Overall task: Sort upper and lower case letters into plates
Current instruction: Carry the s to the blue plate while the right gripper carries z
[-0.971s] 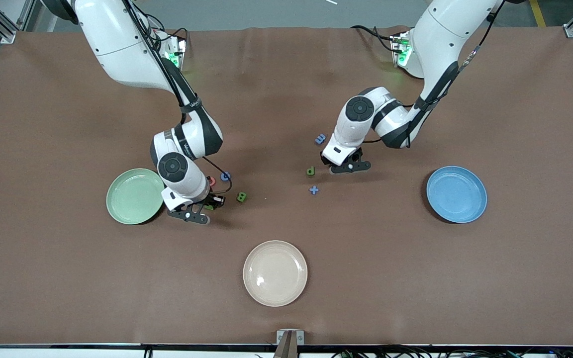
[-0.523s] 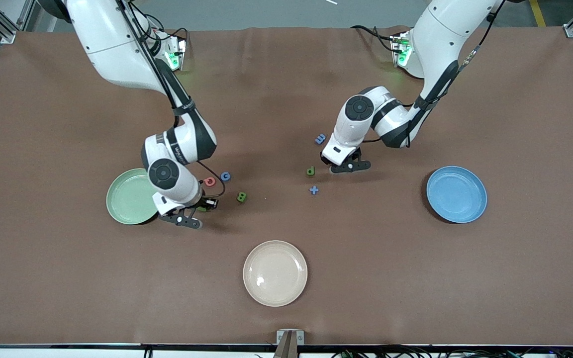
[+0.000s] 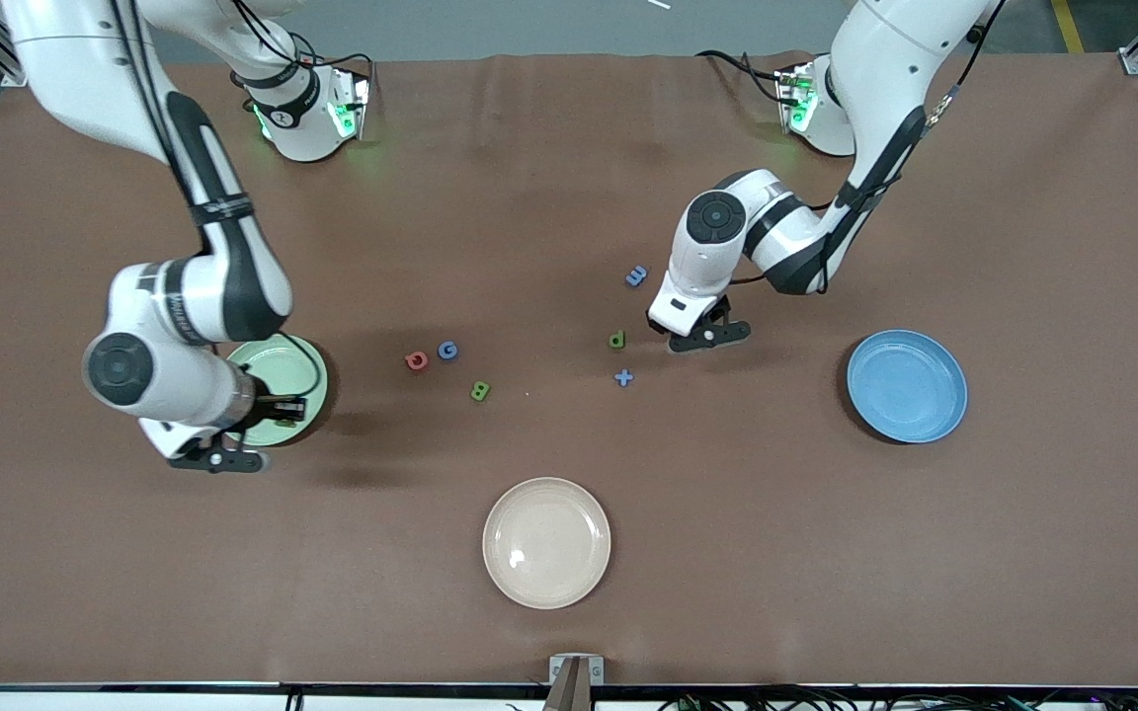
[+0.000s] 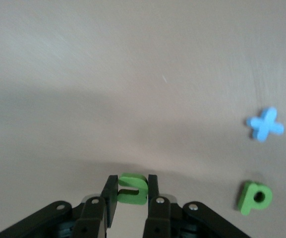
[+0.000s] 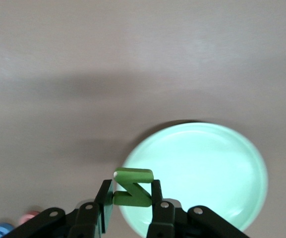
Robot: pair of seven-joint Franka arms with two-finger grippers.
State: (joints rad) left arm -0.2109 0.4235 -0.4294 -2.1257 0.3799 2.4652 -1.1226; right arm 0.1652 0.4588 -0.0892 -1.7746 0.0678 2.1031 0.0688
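The brown table carried a pale green plate, a blue plate, a cream plate, and loose letters: red Q, blue G, green B, blue m, green p, blue t.

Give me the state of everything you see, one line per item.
Left claw: shut on green n, above the table.
Right claw: shut on green Z-shaped letter, over the pale green plate's edge.
Pale green plate: empty.
Blue plate: empty.
Cream plate: empty.
Green p: lying flat.
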